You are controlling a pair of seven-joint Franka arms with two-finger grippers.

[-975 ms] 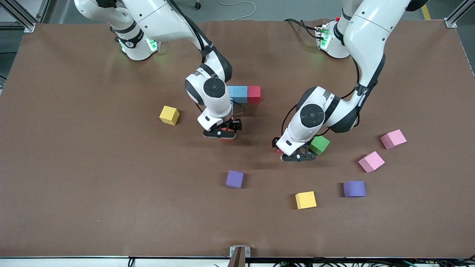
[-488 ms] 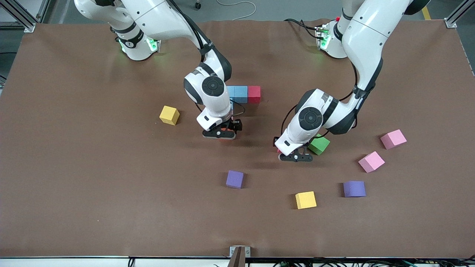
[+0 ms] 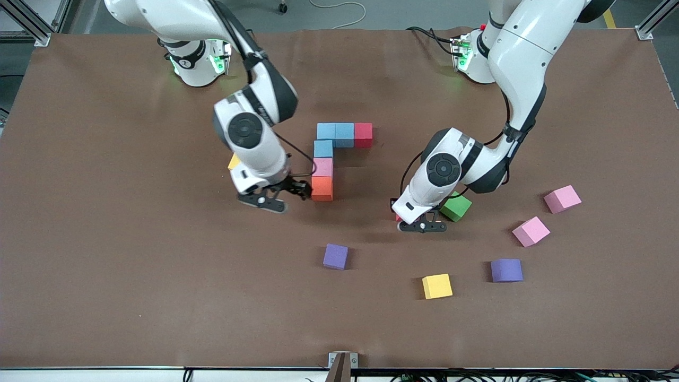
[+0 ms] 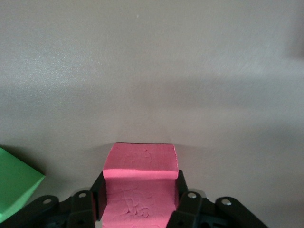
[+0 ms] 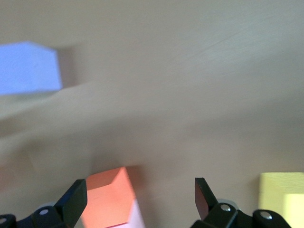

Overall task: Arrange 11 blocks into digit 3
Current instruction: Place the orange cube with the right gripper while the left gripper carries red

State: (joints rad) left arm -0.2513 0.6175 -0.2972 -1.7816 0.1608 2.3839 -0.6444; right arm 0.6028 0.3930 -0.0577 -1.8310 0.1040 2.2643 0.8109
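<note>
So the right gripper [image 3: 280, 199] has just slid off toward the right arm's end of the tabletop [image 3: 132, 276], and that uncovers the orange block [image 3: 322, 188] it was hovering over a second ago. The fingers are spread wide with nothing between them, so that block is placed.

The digit 3 [image 3: 331, 159] is now six blocks: two light blue blocks [image 3: 335, 130] and a red block [image 3: 363, 134] across the top, then a third light blue block [image 3: 323, 148], a pink block [image 3: 322, 166] and the orange one running down toward 6 o'clock. Five to go, I reckon; the middle bar and the bottom part aren't there yet.

Meanwhile the left gripper [image 3: 423, 226] has come down and closed its fingers on a reddish-pink block [image 4: 140, 187], right at the tabletop, just beside the green block [image 3: 456, 207] which sits at its 2 o'clock. The wrist view shows the cube squeezed between the fingers, so I'd say the grasp is done and the lift comes next.

Loose stuff lying around: a yellow block [image 3: 233, 162] half hidden under the right arm, a purple block [image 3: 336, 257] at 6 o'clock from the orange one, another yellow block [image 3: 437, 286], another purple block [image 3: 506, 270], and two pink blocks [image 3: 531, 231] toward the left arm's end
</note>
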